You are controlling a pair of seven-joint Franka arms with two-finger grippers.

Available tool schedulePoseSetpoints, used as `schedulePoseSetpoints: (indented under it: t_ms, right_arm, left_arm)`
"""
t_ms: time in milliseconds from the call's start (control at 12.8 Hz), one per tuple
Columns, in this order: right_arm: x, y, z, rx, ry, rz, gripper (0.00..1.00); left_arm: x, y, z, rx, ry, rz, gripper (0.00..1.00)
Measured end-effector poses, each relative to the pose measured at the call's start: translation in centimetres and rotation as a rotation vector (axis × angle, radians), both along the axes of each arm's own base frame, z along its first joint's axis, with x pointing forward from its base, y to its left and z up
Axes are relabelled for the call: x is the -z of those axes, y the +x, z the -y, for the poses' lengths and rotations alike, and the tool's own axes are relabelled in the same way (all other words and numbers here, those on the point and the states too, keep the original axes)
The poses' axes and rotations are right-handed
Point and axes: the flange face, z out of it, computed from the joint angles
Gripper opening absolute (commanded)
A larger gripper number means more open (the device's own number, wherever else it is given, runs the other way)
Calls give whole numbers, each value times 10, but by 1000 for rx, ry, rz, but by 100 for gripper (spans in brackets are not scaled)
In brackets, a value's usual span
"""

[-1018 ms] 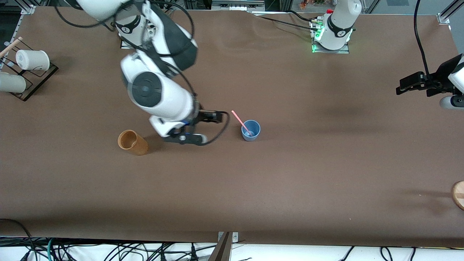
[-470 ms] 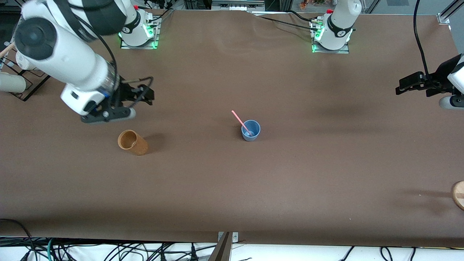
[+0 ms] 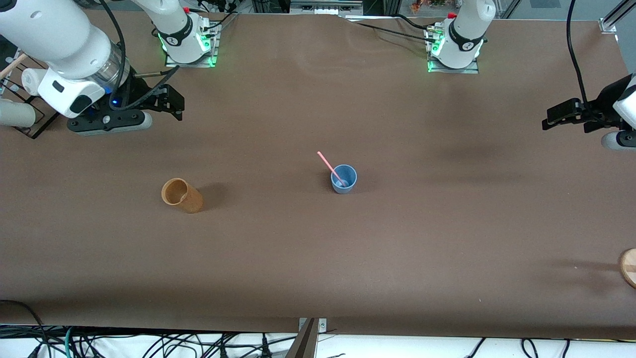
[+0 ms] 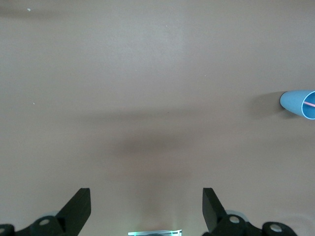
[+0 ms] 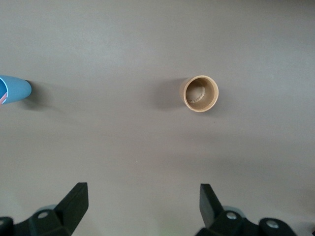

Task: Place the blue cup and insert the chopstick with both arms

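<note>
Front view: I see the blue cup (image 3: 344, 179) upright near the table's middle, the pink chopstick (image 3: 331, 168) standing in it and leaning toward 11 o'clock. The brown cup (image 3: 182, 195) stands toward the right arm's end, at about 8 o'clock from the blue cup. My right gripper (image 3: 175, 103) hangs over bare table at that end, fingers wide and empty. My left gripper (image 3: 550, 119) waits over the other end, also empty.

Left wrist view: both fingers (image 4: 78, 209) spread wide, the blue cup (image 4: 299, 103) at 3 o'clock.

Right wrist view: fingers (image 5: 74, 201) wide apart, the brown cup (image 5: 199, 93) near 2 o'clock, the blue cup (image 5: 15, 89) at 9 o'clock.
</note>
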Motion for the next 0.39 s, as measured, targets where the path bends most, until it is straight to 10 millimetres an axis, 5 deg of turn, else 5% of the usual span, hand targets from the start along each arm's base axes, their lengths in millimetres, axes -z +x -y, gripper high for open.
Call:
schedulePoseSetpoints:
  t_ms: [392]
  right_arm:
    - [0, -1, 0, -6, -1, -2, 100]
  left_arm:
    - [0, 0, 0, 0, 0, 0, 100]
